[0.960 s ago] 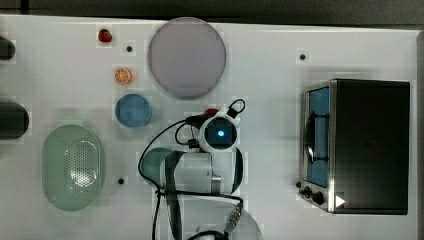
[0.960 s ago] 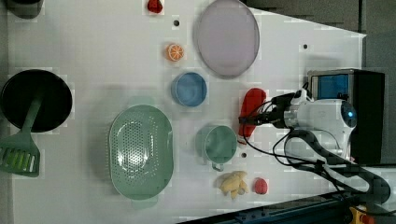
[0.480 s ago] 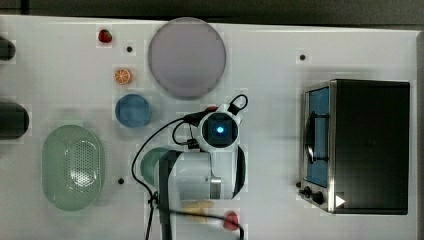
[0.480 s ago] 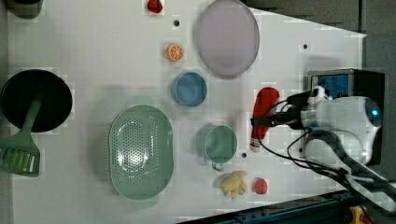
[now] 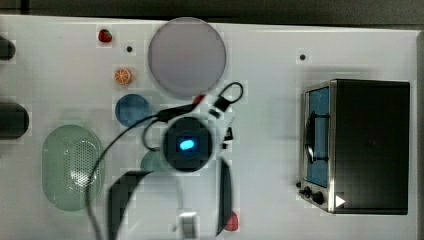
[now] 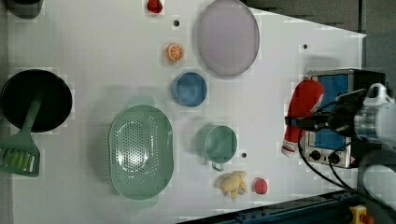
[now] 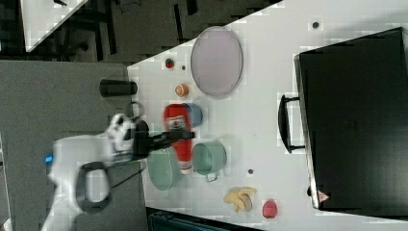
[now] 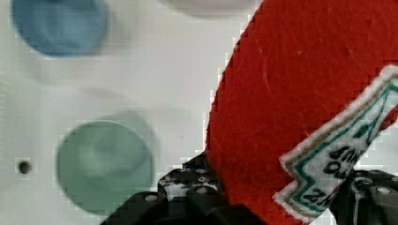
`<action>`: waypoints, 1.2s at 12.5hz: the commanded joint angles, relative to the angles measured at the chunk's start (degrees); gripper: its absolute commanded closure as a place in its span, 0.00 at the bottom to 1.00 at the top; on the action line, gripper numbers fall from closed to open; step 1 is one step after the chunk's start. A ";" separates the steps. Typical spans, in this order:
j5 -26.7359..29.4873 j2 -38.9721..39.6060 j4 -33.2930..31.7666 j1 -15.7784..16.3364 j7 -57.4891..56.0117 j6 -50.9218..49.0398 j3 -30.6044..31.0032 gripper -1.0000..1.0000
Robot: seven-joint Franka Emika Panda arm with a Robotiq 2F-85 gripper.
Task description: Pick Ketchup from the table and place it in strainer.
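Gripper [image 6: 306, 122]: clamped on the ketchup [image 6: 301, 114].
Ketchup: lifted clear of table [image 6: 93, 56], well apart from strainer [image 6: 140, 151].
Strainer: beside teal cup [image 6: 220, 143], below blue bowl [image 6: 189, 88] in the left view.

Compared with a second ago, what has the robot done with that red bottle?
The gripper, shut on the red soft ketchup bottle, has lifted it: in the left view the bottle slid toward the left view's right, now hanging before the silver toaster oven. The mint-green perforated strainer, teal cup and blue bowl stayed put.
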 commanded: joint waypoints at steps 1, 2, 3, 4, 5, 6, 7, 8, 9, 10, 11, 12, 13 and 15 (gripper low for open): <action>0.48 -0.20 2.28 2.76 11.03 -3.33 6.60 0.40; 0.96 -0.35 2.64 3.14 14.66 -3.32 8.84 0.40; 1.81 -0.19 2.84 3.50 18.39 -3.25 11.23 0.40; 2.52 0.24 3.07 3.78 22.34 -3.18 13.77 0.40; 2.61 0.74 3.24 3.90 26.57 -2.77 16.33 0.40; 2.61 1.40 3.37 3.95 30.87 -2.05 18.74 0.40; 2.61 2.31 3.56 3.96 35.00 -1.18 20.93 0.40; 2.61 3.43 3.71 4.01 38.39 0.13 22.86 0.40; 2.61 4.70 3.80 4.03 41.26 2.25 24.56 0.40; 2.61 6.22 3.83 4.05 43.81 4.97 26.06 0.40; 2.61 8.00 3.84 4.07 45.85 7.65 27.46 0.40; 2.60 10.01 3.83 4.08 48.13 10.16 28.65 0.40; 2.60 12.15 3.85 4.10 50.41 12.30 29.70 0.40; 2.46 16.74 3.84 4.35 54.34 16.01 30.98 0.40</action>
